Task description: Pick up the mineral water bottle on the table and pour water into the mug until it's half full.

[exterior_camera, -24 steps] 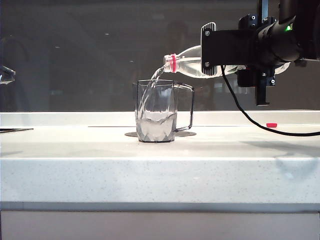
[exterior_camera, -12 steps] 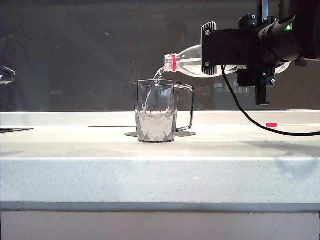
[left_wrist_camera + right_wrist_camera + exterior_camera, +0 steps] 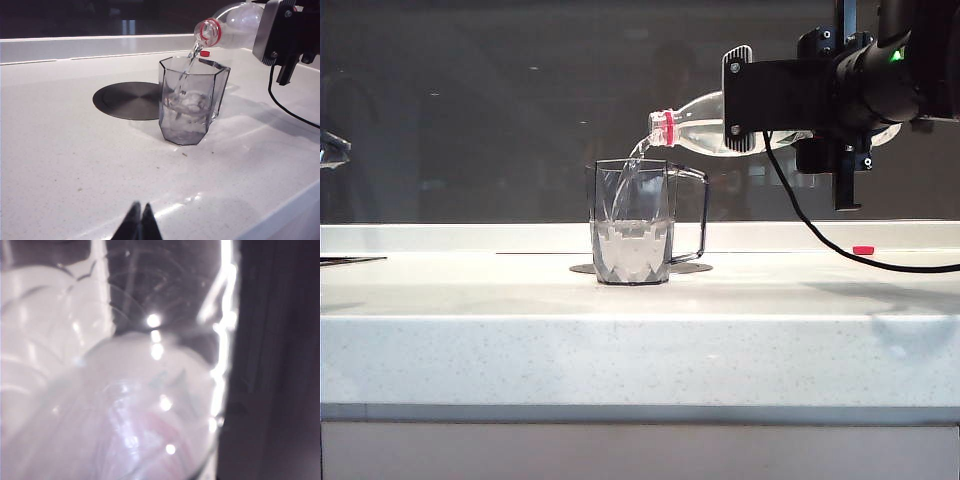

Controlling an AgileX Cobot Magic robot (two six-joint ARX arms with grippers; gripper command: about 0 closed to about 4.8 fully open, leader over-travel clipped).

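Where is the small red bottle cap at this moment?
In the exterior view the red cap lies on the table at the right, near the back edge, apart from the mug and under the right gripper holding the bottle.

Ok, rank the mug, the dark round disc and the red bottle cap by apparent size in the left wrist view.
1. Mug, nearer the camera.
2. Dark round disc, as it lies flat and foreshortened.
3. Red bottle cap, tiny, farther back and partly hidden behind the mug.
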